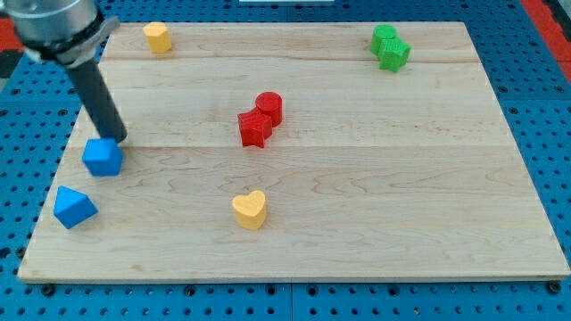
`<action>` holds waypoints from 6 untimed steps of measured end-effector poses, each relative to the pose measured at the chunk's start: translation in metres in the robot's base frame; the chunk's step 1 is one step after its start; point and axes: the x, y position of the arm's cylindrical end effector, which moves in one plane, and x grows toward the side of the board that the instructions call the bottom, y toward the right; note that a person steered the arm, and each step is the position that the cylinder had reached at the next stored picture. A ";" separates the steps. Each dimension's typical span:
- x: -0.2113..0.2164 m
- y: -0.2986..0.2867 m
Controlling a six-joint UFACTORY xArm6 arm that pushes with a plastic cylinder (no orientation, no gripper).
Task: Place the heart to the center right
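A yellow heart [250,210] lies on the wooden board [375,178], below the middle toward the view's bottom. My tip [117,139] is at the view's left, low beside the far side of a blue cube [103,158]. The tip is far to the left of the heart and above it in the view.
A blue triangular block [73,207] lies at the lower left. A red cylinder [268,107] and a red star [254,128] touch near the middle. A yellow block [157,37] is at the top left. Two green blocks [390,46] sit together at the top right.
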 end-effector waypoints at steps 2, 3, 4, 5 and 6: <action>0.047 0.010; 0.075 0.075; 0.111 0.090; 0.111 0.171; 0.087 0.239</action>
